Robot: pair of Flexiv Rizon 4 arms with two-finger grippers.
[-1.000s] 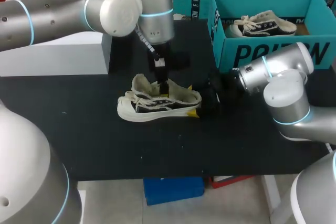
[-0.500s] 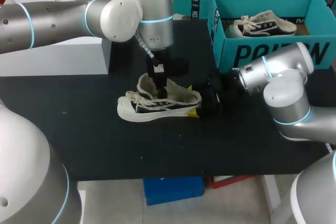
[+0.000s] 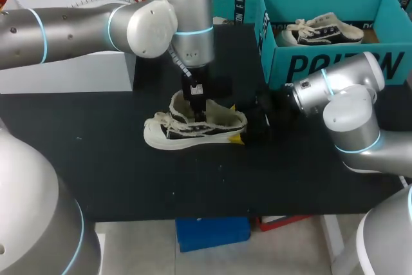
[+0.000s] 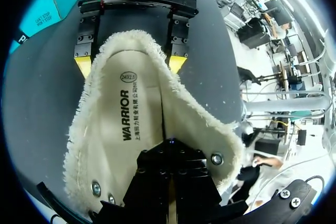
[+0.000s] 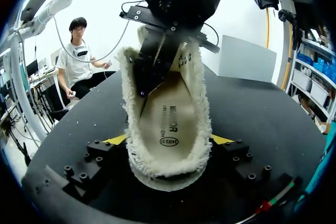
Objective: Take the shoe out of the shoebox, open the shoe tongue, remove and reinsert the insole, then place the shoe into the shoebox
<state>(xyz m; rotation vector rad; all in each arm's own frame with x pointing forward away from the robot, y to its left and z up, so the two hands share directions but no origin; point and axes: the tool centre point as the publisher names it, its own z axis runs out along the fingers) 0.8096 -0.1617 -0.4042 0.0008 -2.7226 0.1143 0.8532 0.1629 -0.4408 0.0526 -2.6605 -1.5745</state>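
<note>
A cream fleece-lined shoe with black side panels lies on the black table, toe to the left. My left gripper points straight down into its opening. Its black fingers are shut, tips resting on the printed insole with nothing pinched that I can see. My right gripper holds the heel, one yellow tip on each side and both touching the fleece collar. The right wrist view shows the heel between its fingers and the left gripper ahead, inside the shoe.
The teal shoebox stands at the back right with a second shoe inside it. A white box sits at the back left. Bare table lies in front of the shoe.
My left gripper has shifted a little inside the shoe opening, and the tongue now stands closer against it. The right arm and the shoe have stayed still.
</note>
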